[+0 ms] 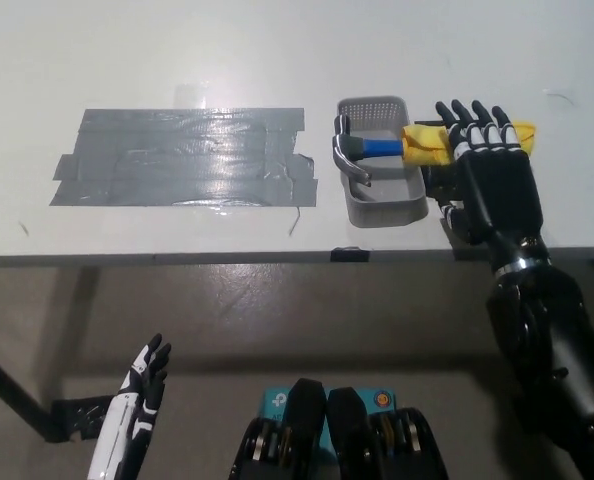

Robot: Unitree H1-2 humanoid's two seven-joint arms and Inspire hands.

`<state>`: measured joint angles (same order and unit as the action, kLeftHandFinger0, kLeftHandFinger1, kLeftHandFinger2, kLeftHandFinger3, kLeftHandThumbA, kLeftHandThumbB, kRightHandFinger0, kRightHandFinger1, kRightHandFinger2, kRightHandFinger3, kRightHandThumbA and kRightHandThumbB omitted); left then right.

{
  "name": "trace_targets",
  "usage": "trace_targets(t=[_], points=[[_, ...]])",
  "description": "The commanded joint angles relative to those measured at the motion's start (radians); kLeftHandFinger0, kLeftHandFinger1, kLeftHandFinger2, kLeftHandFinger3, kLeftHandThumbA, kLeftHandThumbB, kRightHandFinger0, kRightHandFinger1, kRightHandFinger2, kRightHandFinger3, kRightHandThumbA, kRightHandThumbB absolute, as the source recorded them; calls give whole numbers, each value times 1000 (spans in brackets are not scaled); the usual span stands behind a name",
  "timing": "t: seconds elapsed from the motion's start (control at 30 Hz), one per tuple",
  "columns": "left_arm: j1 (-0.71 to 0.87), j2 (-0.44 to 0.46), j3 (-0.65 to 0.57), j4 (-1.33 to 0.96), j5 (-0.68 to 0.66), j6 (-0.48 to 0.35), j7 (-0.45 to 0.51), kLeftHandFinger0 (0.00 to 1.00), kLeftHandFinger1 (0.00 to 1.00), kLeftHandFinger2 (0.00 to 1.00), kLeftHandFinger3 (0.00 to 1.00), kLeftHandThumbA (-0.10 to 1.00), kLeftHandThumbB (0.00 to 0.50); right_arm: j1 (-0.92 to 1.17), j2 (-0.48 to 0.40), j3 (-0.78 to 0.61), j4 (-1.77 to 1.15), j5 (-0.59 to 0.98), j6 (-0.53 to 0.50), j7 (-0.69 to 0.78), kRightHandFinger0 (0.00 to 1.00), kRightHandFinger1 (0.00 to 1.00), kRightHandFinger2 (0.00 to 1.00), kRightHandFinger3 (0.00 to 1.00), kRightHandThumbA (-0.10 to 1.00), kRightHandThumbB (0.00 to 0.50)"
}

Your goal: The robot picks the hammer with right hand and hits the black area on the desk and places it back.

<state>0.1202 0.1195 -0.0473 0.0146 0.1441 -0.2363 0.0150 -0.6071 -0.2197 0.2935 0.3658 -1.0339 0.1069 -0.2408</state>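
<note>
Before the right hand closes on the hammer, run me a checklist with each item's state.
1. Right hand open, fingers spread: ok.
2. Right hand over the hammer's yellow-wrapped handle: ok, though whether it touches cannot tell.
3. Hammer head resting in the grey basket, handle sticking out to the robot's right: ok.
4. Grey taped area on the desk bare, nothing lying on it: ok.
5. Left hand out of the way, low below the desk edge: ok.
6. Fingers wrapped under the handle: not ok, not yet.
</note>
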Motion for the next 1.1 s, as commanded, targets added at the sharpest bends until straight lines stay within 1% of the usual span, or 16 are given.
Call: trace_targets(t=[0.0, 0.13, 0.27, 0.33, 0.4, 0.5, 0.57, 0.6, 0.67, 0.83, 0.87, 0.9, 0.93, 1.07], points=[[6, 5, -1, -21, 11, -41, 0, 1000, 1000, 1000, 1000, 986, 45, -74, 2, 12, 16, -20, 24, -70, 1000, 1000, 1000, 1000, 876, 348], [8, 7, -1, -19, 17, -41, 1, 1000, 1000, 1000, 1000, 999, 47, -103, 5, 24, 68, -16, 32, -80, 1000, 1000, 1000, 1000, 861, 353], [8, 4, 0, -26, 11, -36, -1, 1000, 1000, 1000, 1000, 991, 34, -128, 4, 32, 95, -6, 42, -76, 1000, 1000, 1000, 1000, 873, 349], [8, 4, 0, -25, 15, -39, 1, 1000, 1000, 1000, 1000, 994, 35, -138, 5, 35, 107, 1, 38, -80, 1000, 1000, 1000, 1000, 883, 342], [8, 3, 0, -24, 25, -41, 7, 1000, 1000, 1000, 1000, 1000, 57, -154, 6, 45, 123, -5, 49, -73, 1000, 1000, 1000, 1000, 915, 340], [10, 3, -1, -24, 18, -39, 1, 1000, 1000, 1000, 1000, 1000, 57, -168, 6, 55, 137, -3, 62, -65, 1000, 1000, 1000, 1000, 919, 339], [7, 4, -1, -21, 10, -46, -3, 1000, 1000, 1000, 1000, 997, 44, -179, 9, 53, 149, 14, 57, -57, 1000, 1000, 1000, 1000, 892, 325], [2, 5, 0, -16, 12, -53, 0, 1000, 1000, 1000, 1000, 985, 37, -186, 10, 53, 159, 22, 53, -64, 1000, 1000, 1000, 1000, 875, 327], [4, 7, -1, -19, 16, -53, -1, 1000, 1000, 1000, 1000, 985, 23, -196, 15, 55, 183, 26, 48, -76, 1000, 1000, 1000, 1000, 876, 330], [6, 8, -2, -12, 5, -63, -6, 1000, 1000, 1000, 1000, 976, 15, -224, 27, 58, 237, 29, 56, -90, 1000, 1000, 1000, 1000, 875, 327], [6, 10, -3, -12, 8, -65, -8, 995, 1000, 1000, 1000, 977, 7, -231, 29, 58, 249, 31, 56, -95, 1000, 1000, 1000, 1000, 862, 323], [14, 10, -4, -14, 11, -65, -7, 982, 1000, 1000, 1000, 984, 9, -231, 32, 61, 257, 29, 59, -100, 1000, 1000, 1000, 1000, 862, 324], [15, 11, -5, -11, 15, -73, -6, 965, 1000, 1000, 1000, 989, 0, -236, 35, 64, 270, 25, 62, -107, 1000, 1000, 1000, 1000, 877, 330], [12, 11, -5, -10, 15, -68, -7, 937, 978, 975, 1000, 997, 9, -258, 40, 63, 311, 39, 59, -116, 1000, 1000, 1000, 1000, 873, 328]])
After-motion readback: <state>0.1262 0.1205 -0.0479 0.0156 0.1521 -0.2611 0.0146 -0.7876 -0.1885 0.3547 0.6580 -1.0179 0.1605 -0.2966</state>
